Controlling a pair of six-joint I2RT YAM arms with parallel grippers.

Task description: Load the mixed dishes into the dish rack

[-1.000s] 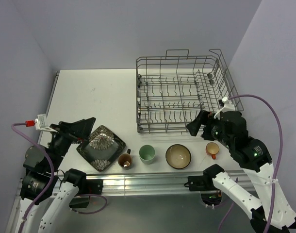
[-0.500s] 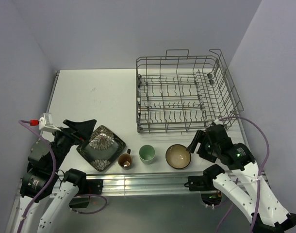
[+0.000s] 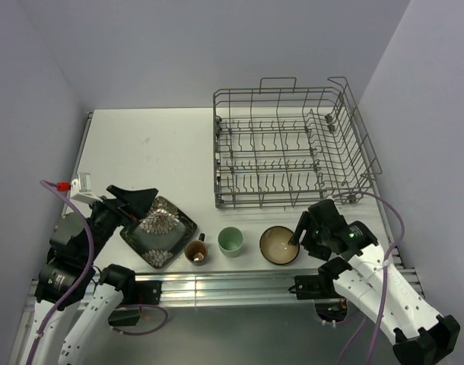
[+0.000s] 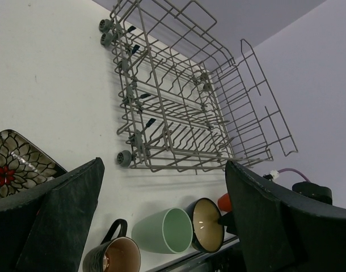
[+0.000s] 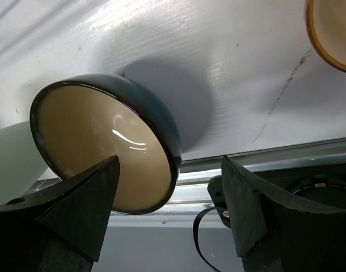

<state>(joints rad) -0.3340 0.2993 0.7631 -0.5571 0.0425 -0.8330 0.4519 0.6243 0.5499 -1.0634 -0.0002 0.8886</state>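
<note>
The grey wire dish rack (image 3: 293, 144) stands at the back right with nothing in it. Along the table's front edge lie a dark leaf-patterned square plate (image 3: 157, 230), a brown cup (image 3: 195, 251), a pale green cup (image 3: 230, 241) and a dark cream-lined bowl (image 3: 278, 245). My right arm hides the orange cup from above; the orange cup (image 5: 332, 34) shows in the right wrist view. My right gripper (image 5: 171, 160) is open astride the bowl's (image 5: 93, 136) right rim, one finger inside and one outside. My left gripper (image 3: 141, 205) hangs open over the plate's far left corner, holding nothing.
An aluminium rail (image 3: 232, 285) runs along the table's near edge just below the dishes. Bare white table (image 3: 156, 152) lies left of the rack. A purple wall closes the right side next to the rack.
My right arm has come down and leftward from the rack's front corner to the bowl's rim, covering the orange cup. My left gripper has shifted slightly right toward the plate.
</note>
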